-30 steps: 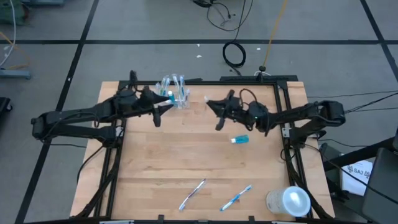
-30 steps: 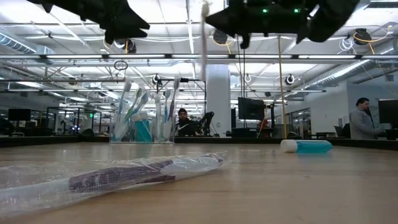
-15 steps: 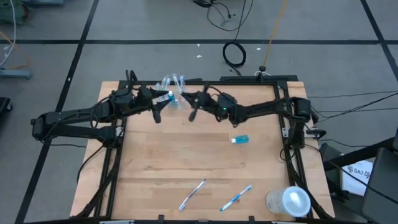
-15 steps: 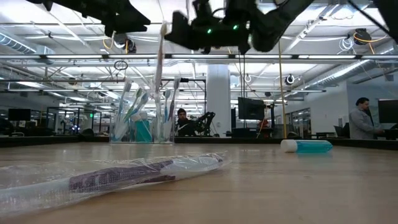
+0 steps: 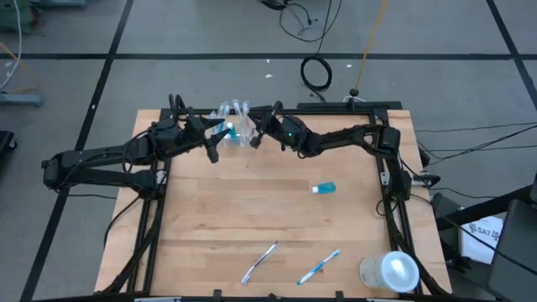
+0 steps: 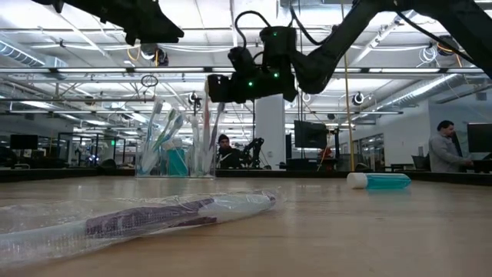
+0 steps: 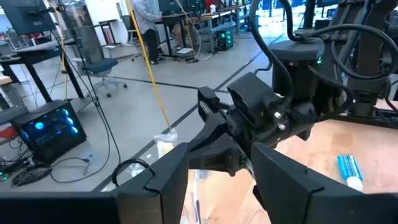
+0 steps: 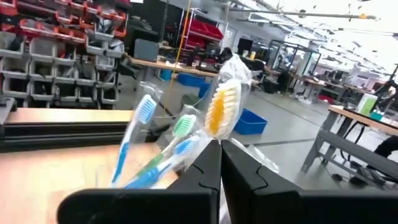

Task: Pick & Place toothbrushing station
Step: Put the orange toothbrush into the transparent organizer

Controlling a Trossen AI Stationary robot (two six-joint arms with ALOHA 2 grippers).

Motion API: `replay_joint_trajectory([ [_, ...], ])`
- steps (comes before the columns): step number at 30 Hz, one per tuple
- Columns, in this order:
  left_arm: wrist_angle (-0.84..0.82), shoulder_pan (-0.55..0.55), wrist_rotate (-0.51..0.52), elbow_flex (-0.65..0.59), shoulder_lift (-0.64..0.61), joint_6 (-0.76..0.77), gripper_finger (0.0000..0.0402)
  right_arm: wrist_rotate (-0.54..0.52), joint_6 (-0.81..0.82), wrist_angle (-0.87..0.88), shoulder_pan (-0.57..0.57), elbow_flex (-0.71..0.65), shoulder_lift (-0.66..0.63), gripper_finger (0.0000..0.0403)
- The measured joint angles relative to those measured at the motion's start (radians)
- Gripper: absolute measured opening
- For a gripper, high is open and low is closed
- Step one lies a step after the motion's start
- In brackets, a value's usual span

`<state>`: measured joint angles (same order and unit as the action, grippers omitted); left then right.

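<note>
The clear cup (image 5: 242, 131) stands on the table's far side with several toothbrushes (image 6: 165, 135) and a teal tube upright in it. My right gripper (image 5: 254, 138) hovers just right of and above the cup, shut on a plastic-wrapped toothbrush (image 8: 222, 106) with yellow-orange bristles. My left gripper (image 5: 215, 141) hangs open on the cup's left, well above the table, with nothing between its fingers (image 7: 168, 180). A teal toothpaste tube (image 5: 324, 188) lies on its side right of the middle. Two wrapped toothbrushes (image 5: 260, 262) (image 5: 319, 267) lie near the front edge. My right gripper pinches the wrapped toothbrush between its two shut fingers on the handle just below the bristle head (image 8: 219, 142). The fingers come nearly level from the table's right and lie across the brush. The brush stands about upright, head up, over the cup (image 6: 201, 165); whether its lower end is inside I cannot tell.
A large whitish translucent cylinder (image 5: 390, 273) lies at the table's front right corner. A black frame rail (image 5: 336, 109) runs along the far edge just behind the cup. Bare wood lies in the table's middle. A person (image 6: 448, 146) stands in the room beyond.
My right gripper has carried the wrapped toothbrush from right of the table's middle toward the left and far edge, over to the cup, sinking a little and rolling as it went. It has stayed shut on the brush. The cup has stayed in place.
</note>
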<state>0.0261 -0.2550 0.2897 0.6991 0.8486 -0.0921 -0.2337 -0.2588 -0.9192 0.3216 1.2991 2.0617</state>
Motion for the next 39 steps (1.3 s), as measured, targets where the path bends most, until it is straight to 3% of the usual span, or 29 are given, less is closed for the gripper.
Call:
replay_joint_trajectory([
  [8,-0.041,0.001,0.000,-0.001,0.000,0.025,0.0182,-0.003,0.010,0.126,0.000,0.003,-0.005,0.0000],
  [24,-0.146,-0.003,0.012,-0.004,0.037,0.043,0.0182,0.029,0.008,0.063,-0.002,-0.002,-0.011,0.0000],
  [30,-0.100,-0.050,0.126,-0.004,0.180,0.048,0.0182,0.029,0.010,0.091,-0.003,-0.001,-0.012,0.0000],
  [39,0.106,-0.167,-0.027,-0.004,0.413,0.006,0.0182,0.025,0.002,0.085,-0.003,-0.001,-0.012,0.0000],
])
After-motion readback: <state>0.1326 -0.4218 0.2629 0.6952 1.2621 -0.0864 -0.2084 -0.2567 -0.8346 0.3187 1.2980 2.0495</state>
